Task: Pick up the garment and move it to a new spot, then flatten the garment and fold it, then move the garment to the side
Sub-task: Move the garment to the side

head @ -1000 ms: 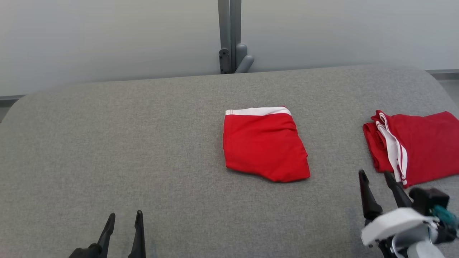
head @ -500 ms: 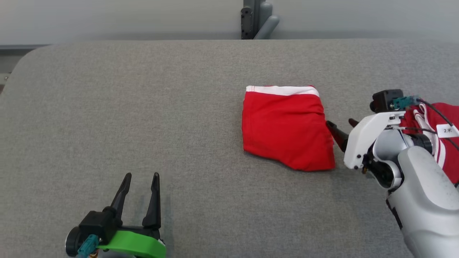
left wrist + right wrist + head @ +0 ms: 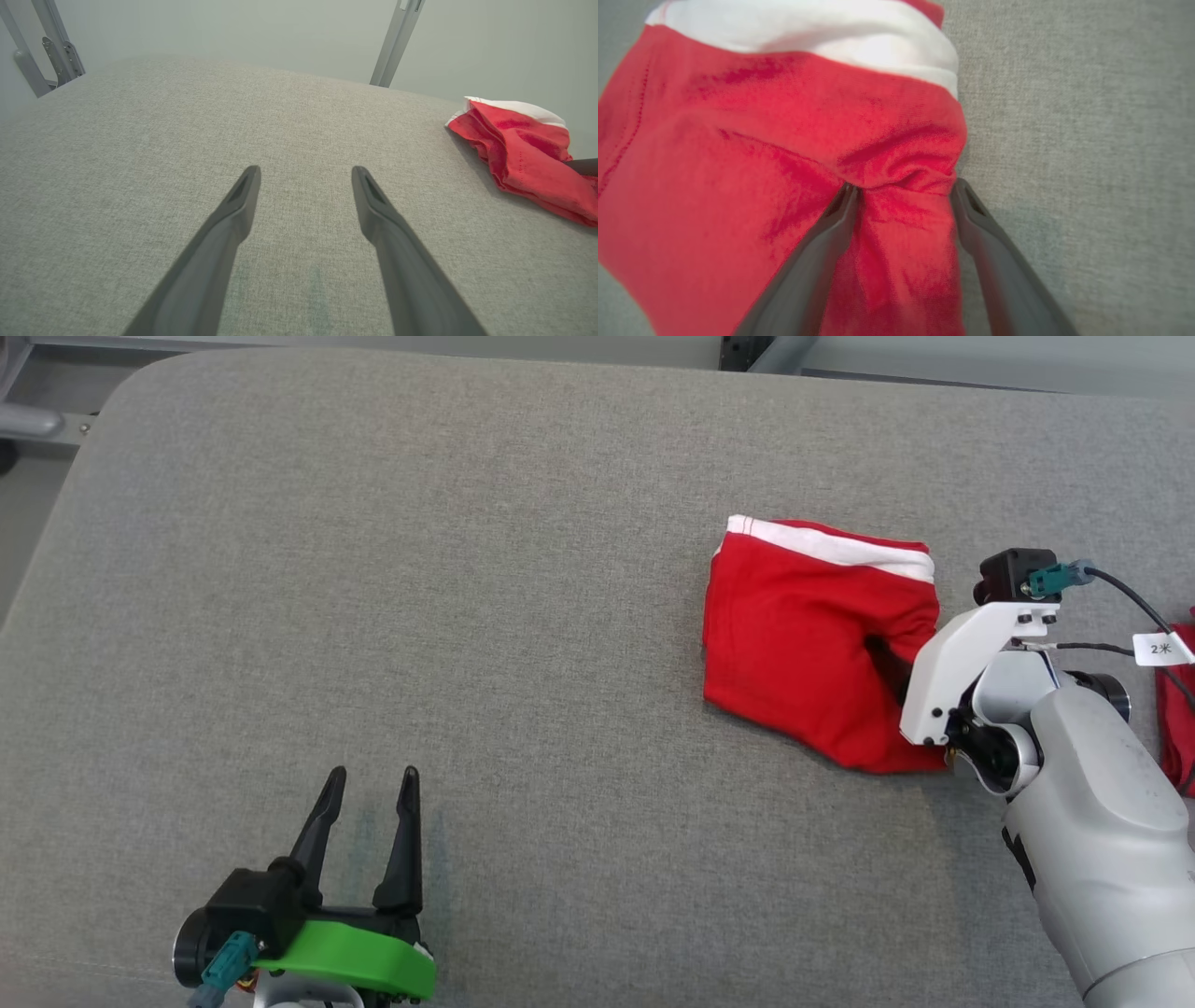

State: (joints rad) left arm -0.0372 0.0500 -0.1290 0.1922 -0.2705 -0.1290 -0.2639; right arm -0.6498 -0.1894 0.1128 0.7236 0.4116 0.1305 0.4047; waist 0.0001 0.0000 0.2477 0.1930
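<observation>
So the big grey padded table [image 3: 448, 551] takes up pretty much the whole head view. The pale right arm [image 3: 1092, 831] comes in from the lower right corner and slants up toward the middle right, wrist bent so the fingers point left into the cloth.

The red garment [image 3: 803, 653] with the white band lies folded at the right of centre, and its right edge is rucked up where the arm meets it. A second red garment [image 3: 1178, 709] peeks in at the far right edge.

The left gripper [image 3: 373, 773] sits low at the lower left, fingers pointing up the frame and spread apart over bare fabric, well away from the garment.

In the right wrist view, the right gripper [image 3: 903, 191] has its fingers spread wide, straddling a bunched ridge of red cloth, not pinching it as far as I can see.

There's a little white tag [image 3: 1160, 649] on the cable near that wrist.
</observation>
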